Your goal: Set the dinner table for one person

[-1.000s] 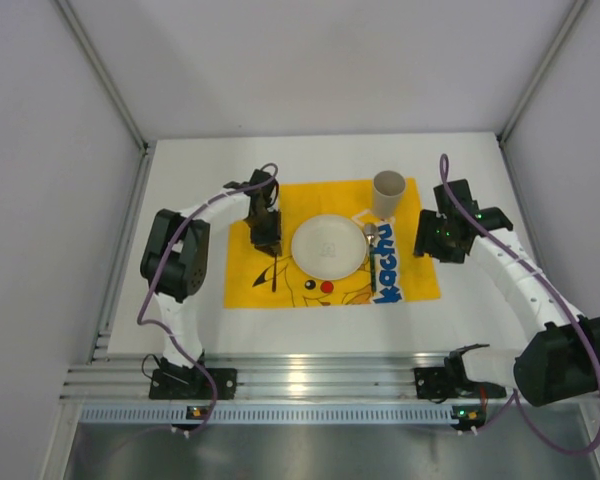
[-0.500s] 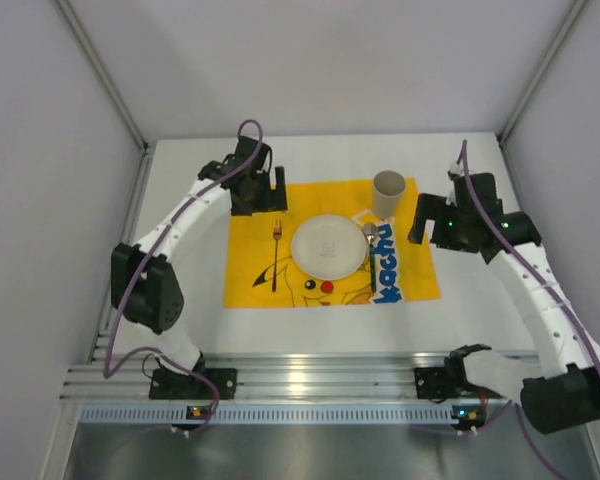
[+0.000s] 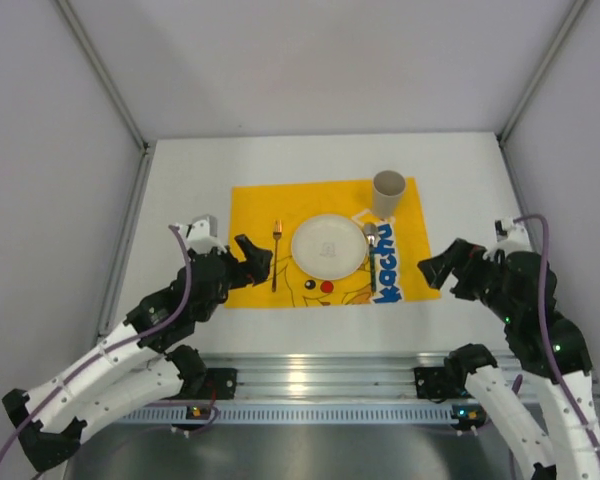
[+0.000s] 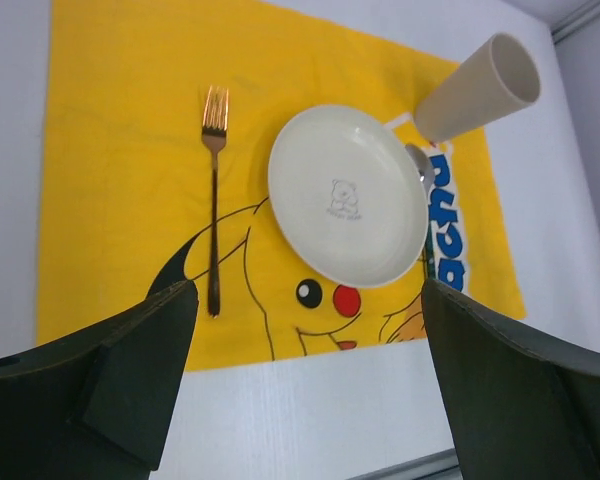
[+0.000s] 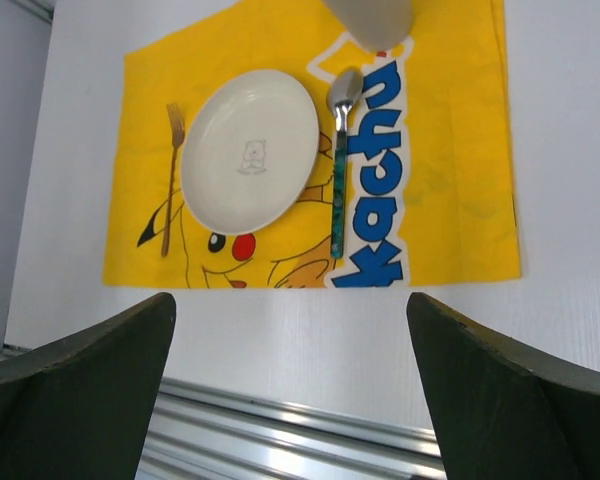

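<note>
Left gripper (image 4: 305,395) gapes wide, empty; right gripper (image 5: 290,395) likewise. Both hover over the dinner table (image 3: 185,180) by the near edge of the yellow mat (image 3: 248,205). Setting looks done, so the next move likely needs no grasp, just parking the arms. Count: one plate (image 3: 328,246) mid-mat, one fork (image 3: 276,253) just left, one spoon (image 3: 371,255) just right, one cup (image 3: 388,192) beyond the spoon.

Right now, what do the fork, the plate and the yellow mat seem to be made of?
Fork: probably metal; its tines gleam coppery gold. Plate: smooth cream ceramic or melamine, I cannot tell which; soft sheen, printed bear. Yellow mat: likely cloth; matte, printed, with faint creases.
</note>
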